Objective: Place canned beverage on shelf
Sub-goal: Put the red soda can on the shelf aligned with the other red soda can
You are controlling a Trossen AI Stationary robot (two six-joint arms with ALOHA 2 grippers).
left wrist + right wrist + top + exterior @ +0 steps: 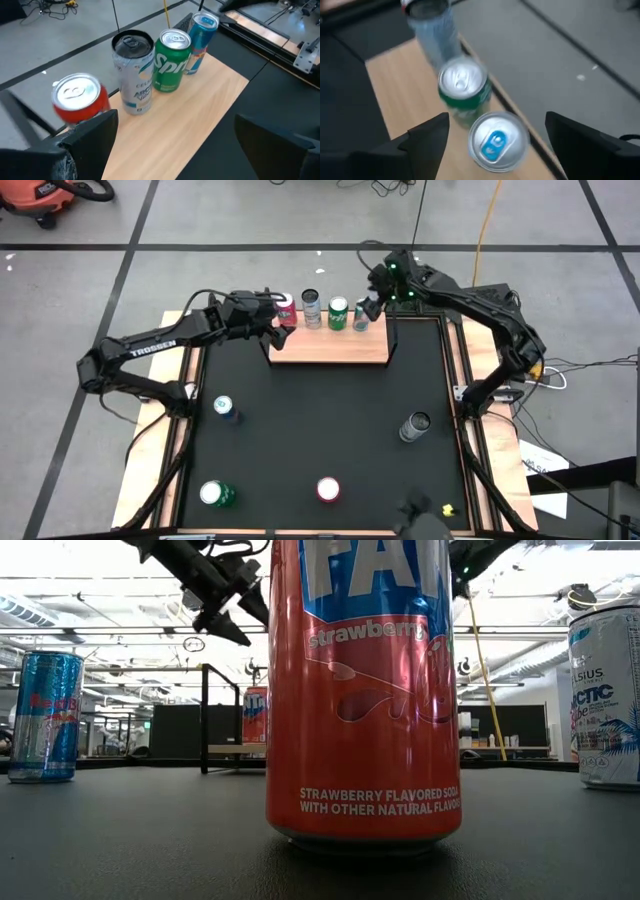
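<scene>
The light wood shelf [328, 346] stands at the table's far edge. A red can [287, 310], a silver can [311, 308], a green Sprite can [338, 312] and a blue can [361, 316] stand upright in a row along its far side. My left gripper [274, 322] is open and empty above the shelf's left end, beside the red can [80, 97]. My right gripper [373, 304] is open above the blue can [497, 140]. Its fingers stand on either side of the can top with a gap on both sides.
Loose cans stand on the black tabletop: a blue one [224, 408], a green one [215, 494], a red strawberry soda [328, 489] and a grey one [415, 426]. The shelf's black rod brackets [392, 340] rise at its ends. The shelf's near half is bare wood.
</scene>
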